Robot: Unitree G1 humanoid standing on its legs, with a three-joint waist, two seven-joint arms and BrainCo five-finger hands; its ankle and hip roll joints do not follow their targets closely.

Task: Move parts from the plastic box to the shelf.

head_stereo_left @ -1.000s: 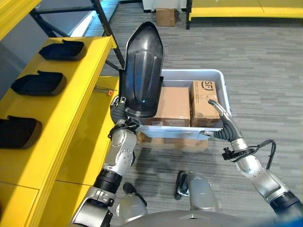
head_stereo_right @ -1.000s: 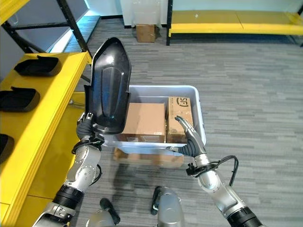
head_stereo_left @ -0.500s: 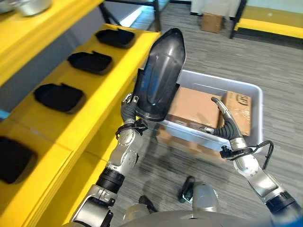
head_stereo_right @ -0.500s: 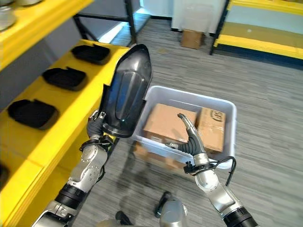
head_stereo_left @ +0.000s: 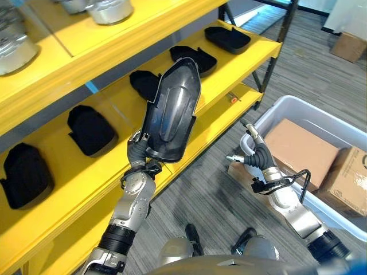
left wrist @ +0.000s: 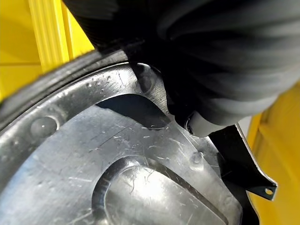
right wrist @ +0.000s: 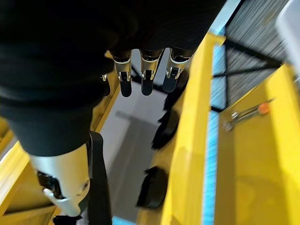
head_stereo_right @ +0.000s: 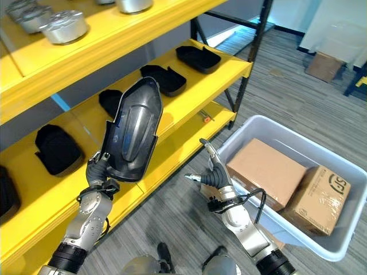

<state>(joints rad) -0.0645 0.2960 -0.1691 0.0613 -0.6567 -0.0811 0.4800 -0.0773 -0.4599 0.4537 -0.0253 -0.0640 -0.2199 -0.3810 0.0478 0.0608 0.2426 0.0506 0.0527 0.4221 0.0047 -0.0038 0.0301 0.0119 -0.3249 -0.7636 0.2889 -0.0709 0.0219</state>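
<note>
A large glossy black moulded part (head_stereo_left: pixel 172 114) stands upright in my left hand (head_stereo_left: pixel 137 154), which is shut on its lower edge, in front of the yellow shelf (head_stereo_left: pixel 74 172). The left wrist view looks along the part's scratched inner face (left wrist: pixel 117 159). Several similar black parts (head_stereo_left: pixel 89 129) lie in a row on the middle shelf level. My right hand (head_stereo_left: pixel 255 156) hovers open, fingers straight, between the shelf and the grey plastic box (head_stereo_left: pixel 269 114); its fingers (right wrist: pixel 143 75) hold nothing.
Two cardboard boxes (head_stereo_left: pixel 301 152) sit inside the grey plastic box on the floor at the right. Metal parts (head_stereo_left: pixel 109 8) stand on the top shelf level. A small tool with an orange tip (head_stereo_left: pixel 230 97) lies on the lower shelf board. A black shelf post (head_stereo_left: pixel 275 51) stands behind.
The whole view has swung left toward the shelf, so the box now lies at the right. The black part stays in my left hand and now stands before the middle shelf level.
</note>
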